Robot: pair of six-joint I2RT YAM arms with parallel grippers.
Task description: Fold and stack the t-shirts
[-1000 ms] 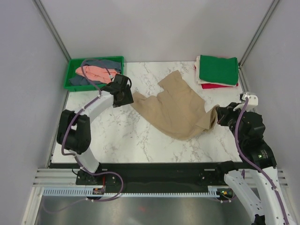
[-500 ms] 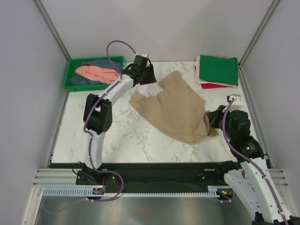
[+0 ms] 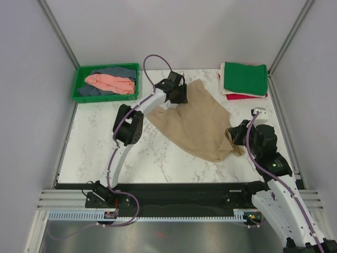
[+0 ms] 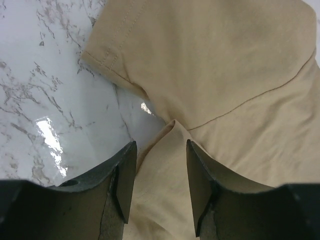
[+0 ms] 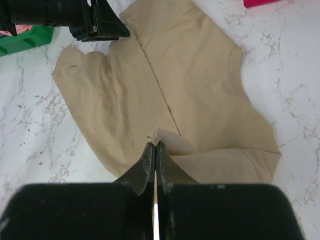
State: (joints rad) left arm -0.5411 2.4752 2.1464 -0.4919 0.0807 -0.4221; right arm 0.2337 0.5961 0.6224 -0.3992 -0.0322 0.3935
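Left wrist: left pincer (image 4: 160, 150) apart over tan t-shirt (image 4: 225, 75) — descend squarely onto cloth; right pincer (image 5: 155, 147) clamps its edge.

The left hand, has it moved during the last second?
Yes. In the top view the left hand went right, away from the green tray, and is now over the tan t-shirt.

On the table (image 3: 131, 153), spread shirt (image 3: 202, 124) lies central; tray (image 3: 105, 98) holding shirts (image 3: 108, 81) at ten o'clock, stack (image 3: 245, 78) at two o'clock, both behind it
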